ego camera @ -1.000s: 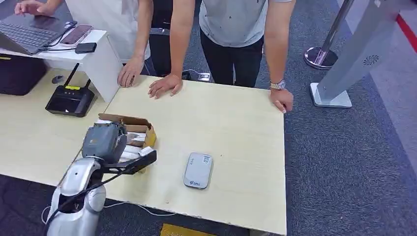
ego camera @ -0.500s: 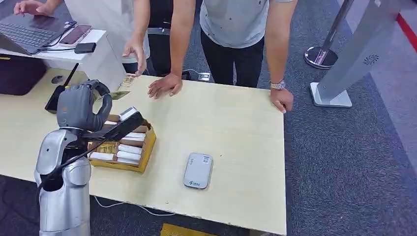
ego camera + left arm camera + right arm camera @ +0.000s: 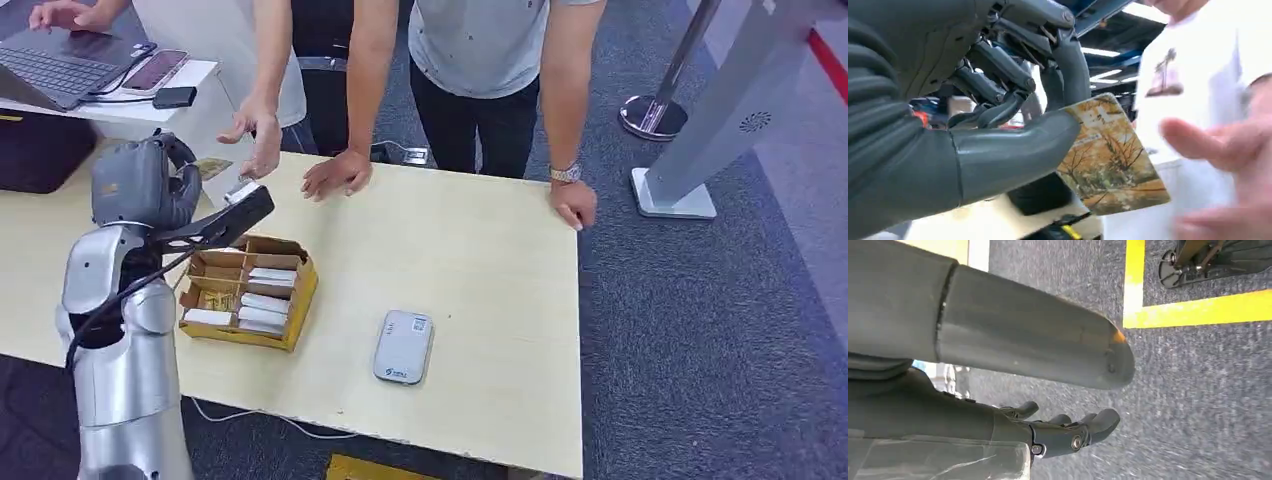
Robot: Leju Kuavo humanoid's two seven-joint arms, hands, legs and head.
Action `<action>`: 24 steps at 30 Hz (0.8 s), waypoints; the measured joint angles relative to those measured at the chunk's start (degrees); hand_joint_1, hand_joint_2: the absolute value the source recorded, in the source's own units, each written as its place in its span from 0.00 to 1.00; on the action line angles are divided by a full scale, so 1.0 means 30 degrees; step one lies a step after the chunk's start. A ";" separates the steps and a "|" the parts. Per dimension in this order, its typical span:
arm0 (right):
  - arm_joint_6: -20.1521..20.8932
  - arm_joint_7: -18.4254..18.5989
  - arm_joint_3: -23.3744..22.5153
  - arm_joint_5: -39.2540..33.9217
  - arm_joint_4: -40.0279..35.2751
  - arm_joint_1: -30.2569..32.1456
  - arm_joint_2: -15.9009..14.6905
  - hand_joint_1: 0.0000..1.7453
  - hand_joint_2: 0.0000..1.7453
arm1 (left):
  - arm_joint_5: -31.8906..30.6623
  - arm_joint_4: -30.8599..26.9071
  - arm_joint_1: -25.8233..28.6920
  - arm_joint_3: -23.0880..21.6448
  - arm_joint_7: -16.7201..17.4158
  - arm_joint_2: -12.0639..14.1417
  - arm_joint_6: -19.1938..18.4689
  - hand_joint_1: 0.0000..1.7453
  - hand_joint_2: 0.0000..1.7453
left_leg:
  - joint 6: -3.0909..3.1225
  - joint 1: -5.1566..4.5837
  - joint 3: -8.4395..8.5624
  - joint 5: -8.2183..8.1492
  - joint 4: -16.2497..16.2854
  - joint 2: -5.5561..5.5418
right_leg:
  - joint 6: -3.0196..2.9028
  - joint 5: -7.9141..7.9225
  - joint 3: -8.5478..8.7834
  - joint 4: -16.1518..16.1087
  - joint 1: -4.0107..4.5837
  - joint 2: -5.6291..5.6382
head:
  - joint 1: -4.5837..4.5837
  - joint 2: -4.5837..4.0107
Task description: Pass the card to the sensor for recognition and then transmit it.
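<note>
Pale wood table (image 3: pixel 470 250) on grey carpet (image 3: pixel 700 330), left robot hand (image 3: pixel 1013 100) pinching card (image 3: pixel 1108 155) (right prob. empty, fingers loose).

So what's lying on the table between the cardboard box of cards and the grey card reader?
Nothing: in the head view the stretch of table between the cardboard box and the card reader is bare.

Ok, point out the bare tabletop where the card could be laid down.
Bare table: the stretch between the cardboard box, the grey sensor and the people's hands. Crowded: the far-left corner, where the left hand pinches the card.
</note>
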 joint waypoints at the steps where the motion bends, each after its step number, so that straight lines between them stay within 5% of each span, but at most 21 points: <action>1: 0.0000 -0.0059 0.0065 0.0122 0.0021 -0.0016 0.0000 0.00 0.00 | -0.0233 0.0568 -0.0304 0.0008 -0.0007 -0.0043 0.0160 1.00 1.00 | -0.0001 0.0000 0.0000 0.0001 0.0000 0.0001 | 0.0000 0.0000 0.0001 0.0000 0.0000 0.0002 | 0.0000 0.0001; 10: 0.0029 -0.0074 0.0394 0.0612 0.0073 -0.0056 -0.0007 0.00 0.00 | -0.0920 0.4143 -0.2304 0.0008 -0.0015 -0.0999 0.0445 1.00 1.00 | 0.0001 -0.0012 -0.0003 -0.0002 0.0007 0.0004 | 0.0003 0.0003 -0.0002 -0.0004 -0.0001 0.0013 | 0.0000 0.0001; 22: 0.0160 -0.0117 0.0394 0.0772 0.0146 -0.0054 -0.0007 0.00 0.00 | -0.0504 0.5264 -0.2826 -0.0196 -0.0350 -0.1807 0.0489 1.00 1.00 | 0.0001 -0.0006 -0.0003 -0.0003 0.0008 0.0014 | 0.0003 0.0003 -0.0011 -0.0005 -0.0001 0.0024 | 0.0000 -0.0006; 23: 0.0175 -0.0118 0.0394 0.0772 0.0146 -0.0053 -0.0007 0.00 0.00 | -0.0438 0.5293 -0.2825 -0.0204 -0.0394 -0.1850 0.0496 0.21 1.00 | 0.0001 -0.0006 -0.0004 -0.0003 0.0008 0.0015 | 0.0003 0.0003 -0.0011 -0.0004 -0.0001 0.0025 | 0.0007 0.0000; 24: 0.0175 -0.0117 0.0394 0.0772 0.0146 -0.0052 -0.0007 0.00 0.00 | -0.0265 0.5301 -0.2825 -0.0218 -0.0437 -0.1917 0.0539 0.00 1.00 | 0.0001 -0.0006 -0.0004 -0.0003 0.0008 0.0016 | 0.0003 0.0003 -0.0011 -0.0003 -0.0001 0.0025 | 0.0000 0.0000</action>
